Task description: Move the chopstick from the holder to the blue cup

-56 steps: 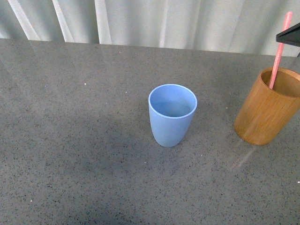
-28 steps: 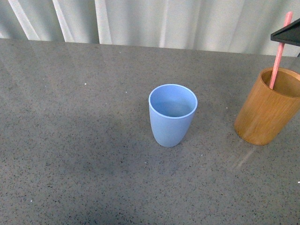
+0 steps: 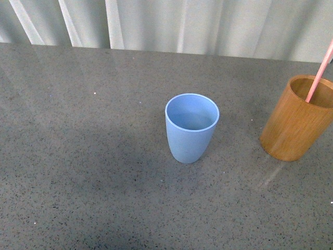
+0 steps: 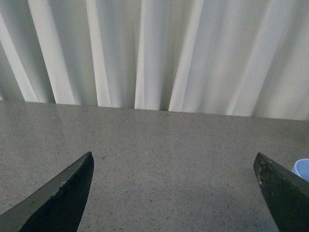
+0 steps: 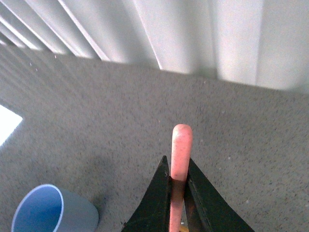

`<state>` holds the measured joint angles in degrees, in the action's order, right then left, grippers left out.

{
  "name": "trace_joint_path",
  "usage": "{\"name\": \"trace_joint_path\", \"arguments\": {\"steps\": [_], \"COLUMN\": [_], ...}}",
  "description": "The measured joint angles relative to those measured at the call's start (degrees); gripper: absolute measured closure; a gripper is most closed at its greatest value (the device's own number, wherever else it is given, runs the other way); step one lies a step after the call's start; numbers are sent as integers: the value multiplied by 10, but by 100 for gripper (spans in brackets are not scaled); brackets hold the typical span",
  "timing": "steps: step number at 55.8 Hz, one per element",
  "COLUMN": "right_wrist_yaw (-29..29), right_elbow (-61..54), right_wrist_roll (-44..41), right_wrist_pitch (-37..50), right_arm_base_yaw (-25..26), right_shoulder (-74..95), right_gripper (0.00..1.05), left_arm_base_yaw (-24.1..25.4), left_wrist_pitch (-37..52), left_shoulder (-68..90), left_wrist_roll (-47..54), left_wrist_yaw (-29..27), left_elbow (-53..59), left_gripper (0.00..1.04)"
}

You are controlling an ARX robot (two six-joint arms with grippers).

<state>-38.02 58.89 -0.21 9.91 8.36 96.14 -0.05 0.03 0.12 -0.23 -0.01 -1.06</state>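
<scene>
The blue cup [image 3: 191, 126] stands upright and empty mid-table. The orange-brown holder [image 3: 297, 119] stands at the right edge of the front view. The pink chopstick [image 3: 320, 72] leans out of the holder toward the right, its lower end still inside the rim. In the right wrist view my right gripper [image 5: 177, 166] is shut on the chopstick [image 5: 180, 151], whose rounded end sticks out past the fingertips; the blue cup [image 5: 48, 210] shows off to one side. The right gripper is out of the front view. My left gripper [image 4: 174, 162] is open over bare table, the cup's rim [image 4: 302, 169] at the frame edge.
A grey speckled tabletop [image 3: 93, 156] spreads around the cup and holder. White pleated curtains [image 3: 182, 21] hang along the far edge of the table.
The right gripper's dark tip has left the front view at the upper right. The chopstick has tilted further to the right, and its lower end has risen within the holder.
</scene>
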Motion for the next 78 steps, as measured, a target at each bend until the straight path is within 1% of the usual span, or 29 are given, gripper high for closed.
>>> {"name": "trace_joint_path", "arguments": {"steps": [3,7,12,18,29,34,48,63,64,67,68,75,76,77,78], "right_wrist_yaw": [2,22,40,66,131,154,179,218,219,221,221,221,234,273,326], "right_elbow": [17,59,65,52,25,25,48,40,39,31,29,12,7,-5,-23], "right_wrist_roll": [18,60,98,108,112,123,144,120,118,116,115,111,109,97,88], "right_wrist_pitch": [-1,-16,-8,10,58,75,84,71,72,74,75,86,94,127,174], "right_arm_base_yaw": [7,14,-4,-58,-192,-228,-275,-302,-303,-307,-307,-312,-314,-320,-322], "right_shoulder": [-21,-61,-100,-115,-54,-22,23,54,55,59,59,57,57,56,54], "right_gripper": [102,102,102,102,102,102,102,101,100,89,87,66,63,64,67], "left_arm_base_yaw": [0,0,0,0,0,0,0,0,0,0,0,0,0,0,0], "left_wrist_pitch": [0,0,0,0,0,0,0,0,0,0,0,0,0,0,0], "left_shoulder": [0,0,0,0,0,0,0,0,0,0,0,0,0,0,0], "left_wrist_roll": [0,0,0,0,0,0,0,0,0,0,0,0,0,0,0], "left_wrist_yaw": [0,0,0,0,0,0,0,0,0,0,0,0,0,0,0], "left_elbow": [0,0,0,0,0,0,0,0,0,0,0,0,0,0,0], "left_gripper": [7,7,7,7,7,7,7,7,7,7,7,7,7,7,7]}}
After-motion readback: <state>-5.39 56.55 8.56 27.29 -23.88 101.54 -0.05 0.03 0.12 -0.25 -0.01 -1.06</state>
